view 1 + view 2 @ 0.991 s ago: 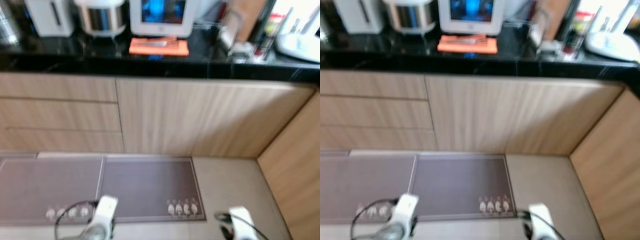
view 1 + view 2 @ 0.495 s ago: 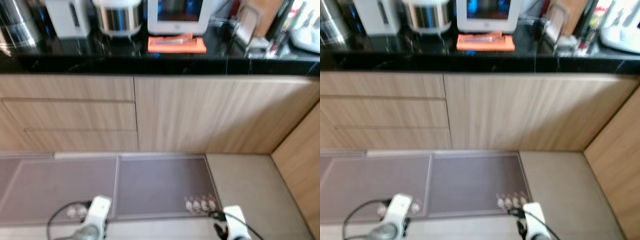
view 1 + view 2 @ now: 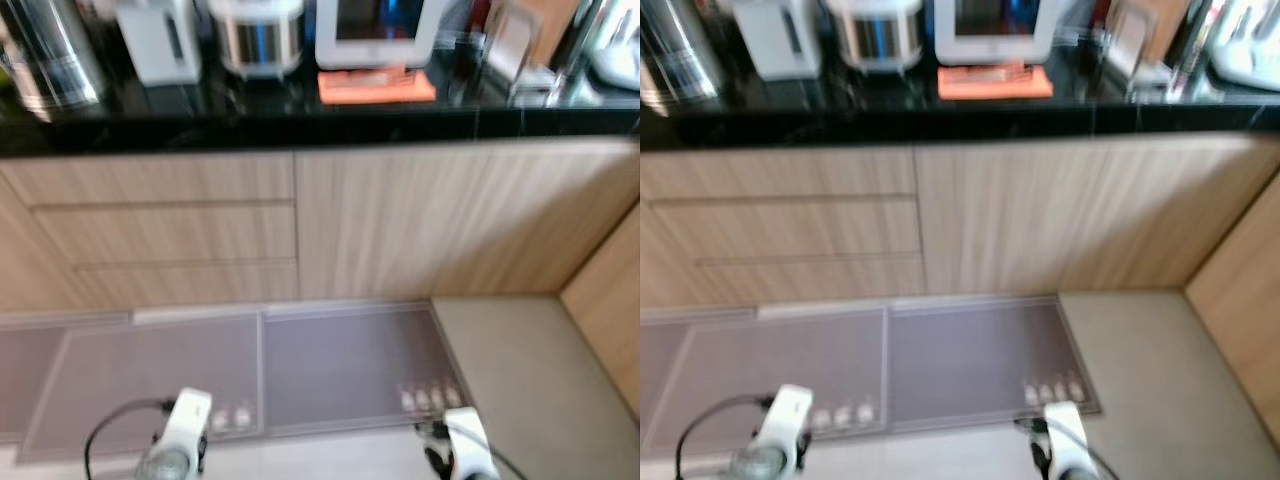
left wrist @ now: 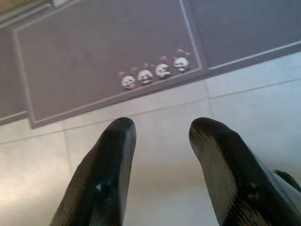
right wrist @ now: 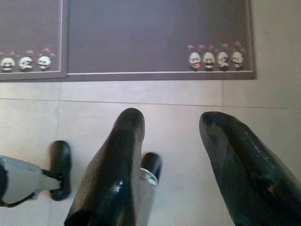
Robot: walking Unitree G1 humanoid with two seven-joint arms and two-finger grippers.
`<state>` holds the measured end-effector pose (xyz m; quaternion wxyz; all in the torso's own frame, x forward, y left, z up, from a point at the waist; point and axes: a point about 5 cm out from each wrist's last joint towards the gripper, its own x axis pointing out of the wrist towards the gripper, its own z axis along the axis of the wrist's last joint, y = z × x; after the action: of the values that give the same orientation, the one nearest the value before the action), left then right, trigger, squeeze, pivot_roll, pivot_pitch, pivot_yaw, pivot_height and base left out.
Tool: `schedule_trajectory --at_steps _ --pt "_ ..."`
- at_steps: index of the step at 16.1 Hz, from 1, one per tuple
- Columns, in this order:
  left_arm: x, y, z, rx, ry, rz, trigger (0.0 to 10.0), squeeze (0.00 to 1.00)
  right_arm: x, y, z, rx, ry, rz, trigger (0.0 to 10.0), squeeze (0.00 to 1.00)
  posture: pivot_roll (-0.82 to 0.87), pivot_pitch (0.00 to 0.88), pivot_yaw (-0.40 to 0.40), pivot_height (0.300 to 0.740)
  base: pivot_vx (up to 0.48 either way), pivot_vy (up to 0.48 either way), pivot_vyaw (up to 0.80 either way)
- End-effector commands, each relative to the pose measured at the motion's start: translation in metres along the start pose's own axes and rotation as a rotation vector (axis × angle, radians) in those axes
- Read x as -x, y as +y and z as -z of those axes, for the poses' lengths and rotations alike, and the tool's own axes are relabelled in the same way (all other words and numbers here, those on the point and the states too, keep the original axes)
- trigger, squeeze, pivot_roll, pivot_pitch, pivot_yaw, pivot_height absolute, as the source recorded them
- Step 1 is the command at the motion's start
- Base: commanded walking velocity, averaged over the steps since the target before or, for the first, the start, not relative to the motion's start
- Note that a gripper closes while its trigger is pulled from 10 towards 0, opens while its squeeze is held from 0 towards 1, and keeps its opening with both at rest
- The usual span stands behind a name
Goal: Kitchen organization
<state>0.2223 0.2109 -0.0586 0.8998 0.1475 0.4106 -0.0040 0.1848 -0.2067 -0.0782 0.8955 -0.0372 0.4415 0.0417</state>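
Both arms are hanging idle: the left pincer [image 4: 160, 141] and right pincer [image 5: 171, 136] are hovering released and empty over the tiled floor [image 4: 155, 117]. Just beyond, two grey mats [image 3: 350, 365] are lying before the wood cabinets [image 3: 300, 220]. Since a second ago the view has been swinging leftward and nearer, suggesting an approach. Farther off, on the black tabletop [image 3: 250, 100], an orange cloth [image 3: 376, 86], a white screen [image 3: 378, 30] and a steel cooker [image 3: 258, 35] are waiting.

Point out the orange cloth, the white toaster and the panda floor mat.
orange cloth [image 3: 377, 87]: left eye view, middle of its top.
white toaster [image 3: 158, 42]: left eye view, front face.
panda floor mat [image 5: 155, 35]: right wrist view, plain grey middle.
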Motion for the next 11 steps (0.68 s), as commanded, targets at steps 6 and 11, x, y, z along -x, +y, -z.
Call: schedule_trajectory --at_steps 6,11 --pt "-0.0001 -0.0101 0.0008 0.014 0.011 0.019 10.0 0.00 0.0024 -0.0109 0.0015 0.013 0.014 0.020 10.0 0.00 -0.14 0.000 -0.004 0.740 0.000 0.336 0.00" --pt "0.0001 -0.0098 0.0018 0.016 0.016 0.017 10.0 0.00 0.0020 -0.0096 0.0012 0.010 0.013 0.019 10.0 0.00 -0.14 0.000 0.002 0.740 0.000 0.336 0.00"
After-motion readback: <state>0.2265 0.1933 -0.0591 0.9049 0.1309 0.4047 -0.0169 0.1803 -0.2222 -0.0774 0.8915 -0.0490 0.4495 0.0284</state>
